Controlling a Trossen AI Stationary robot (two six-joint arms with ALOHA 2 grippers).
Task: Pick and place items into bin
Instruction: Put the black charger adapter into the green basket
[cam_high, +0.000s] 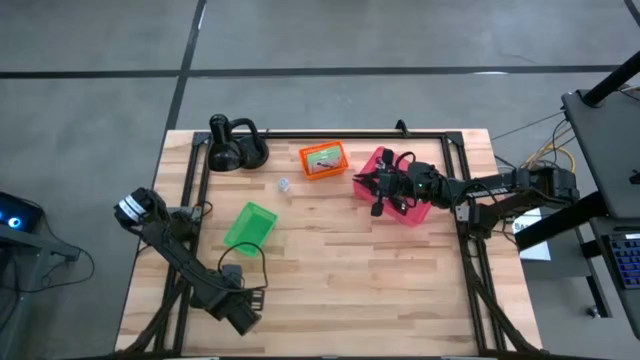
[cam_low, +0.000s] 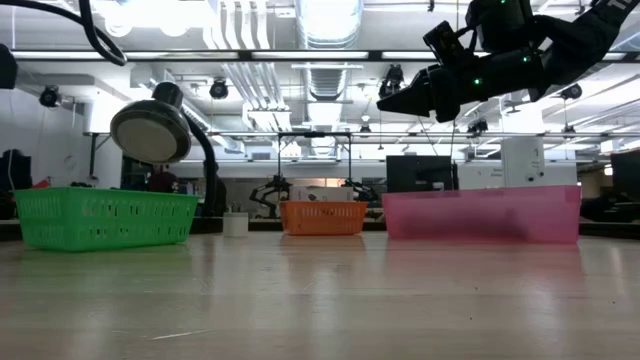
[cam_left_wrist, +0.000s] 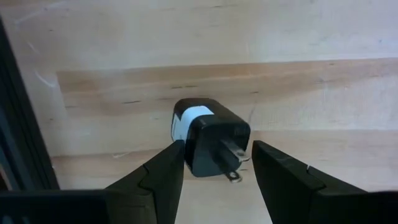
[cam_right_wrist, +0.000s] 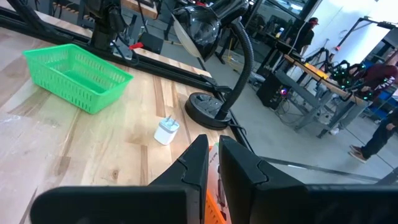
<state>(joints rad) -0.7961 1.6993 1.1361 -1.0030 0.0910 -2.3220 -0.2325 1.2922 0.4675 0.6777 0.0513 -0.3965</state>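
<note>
The surface (cam_high: 340, 270) is made of light wood planks with a black frame around its edges. On it sit a green basket (cam_high: 250, 225), an orange basket (cam_high: 323, 160) and a pink bin (cam_high: 385, 188), the last two close together, and a black lamp (cam_high: 232, 150) stands at the far edge near the orange basket. A small white plug (cam_high: 284, 185) lies between the green basket and the orange basket, and a black and white plug (cam_left_wrist: 208, 138) lies on the wood near the front left side.
</note>
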